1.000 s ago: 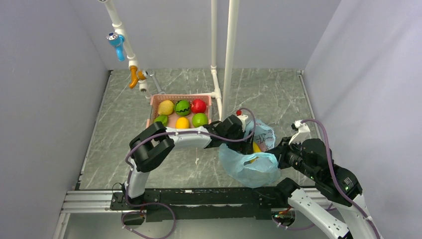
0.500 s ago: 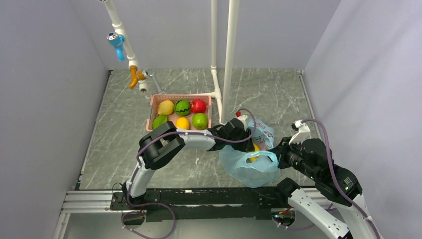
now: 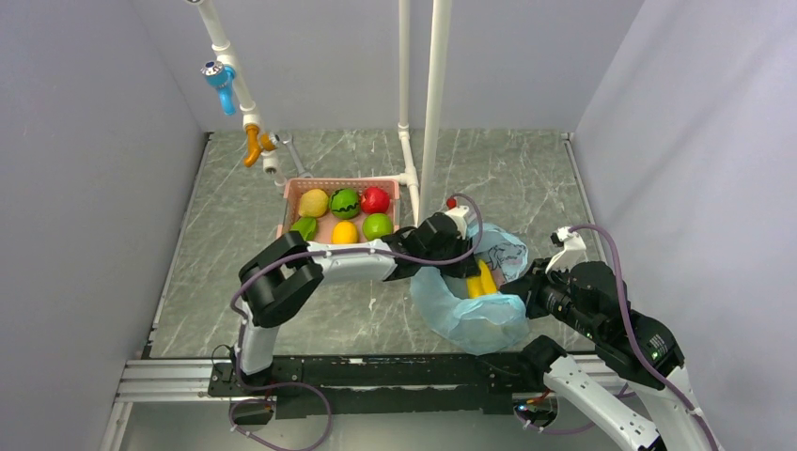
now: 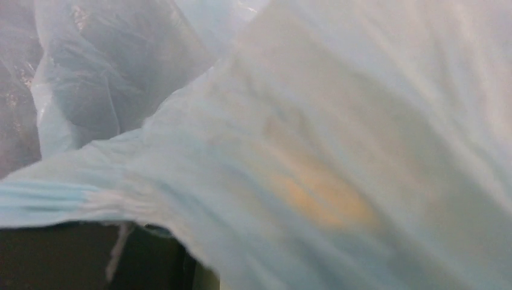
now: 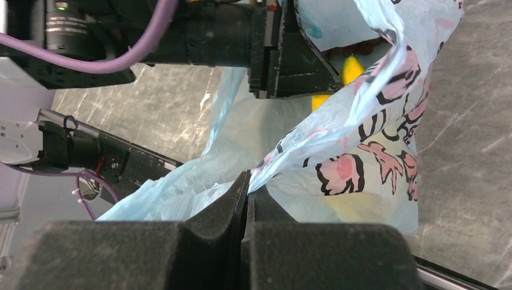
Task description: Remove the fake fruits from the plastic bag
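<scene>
Higher than a second ago, our left hand (image 3: 462, 266) sits in the plastic bag (image 3: 467, 322), near right, over the yellow bananas (image 3: 481, 281), and we cannot tell how closed it is, while our right hand (image 5: 246, 181) pinches the rim tight; next, we lift them out.

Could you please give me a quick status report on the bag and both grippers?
Right gripper: jaws shut on the plastic bag rim. Left gripper: inside the bag mouth by the bananas, grip unclear. Bag film covers left wrist view.
</scene>
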{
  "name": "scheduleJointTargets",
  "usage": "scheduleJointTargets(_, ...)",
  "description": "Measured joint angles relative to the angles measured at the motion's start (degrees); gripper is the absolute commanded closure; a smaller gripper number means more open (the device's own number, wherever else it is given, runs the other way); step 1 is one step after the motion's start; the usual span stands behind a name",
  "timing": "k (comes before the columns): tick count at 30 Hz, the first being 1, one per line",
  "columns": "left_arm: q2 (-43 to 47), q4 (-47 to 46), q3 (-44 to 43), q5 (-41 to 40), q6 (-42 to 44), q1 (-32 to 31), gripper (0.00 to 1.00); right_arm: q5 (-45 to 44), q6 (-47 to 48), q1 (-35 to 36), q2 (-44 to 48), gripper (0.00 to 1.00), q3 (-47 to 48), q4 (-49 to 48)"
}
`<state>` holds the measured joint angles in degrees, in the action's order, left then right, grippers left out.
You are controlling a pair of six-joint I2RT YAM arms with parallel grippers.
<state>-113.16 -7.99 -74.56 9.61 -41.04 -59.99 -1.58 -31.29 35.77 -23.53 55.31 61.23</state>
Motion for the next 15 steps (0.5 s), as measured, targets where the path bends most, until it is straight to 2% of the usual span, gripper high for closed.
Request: scheduleJointTargets(15, 10.8, 9.7, -0.6, 0.5, 7.3, 0.0, 1.0, -1.2, -0.3, 0.0, 0.3, 1.0, -0.6, 0.0)
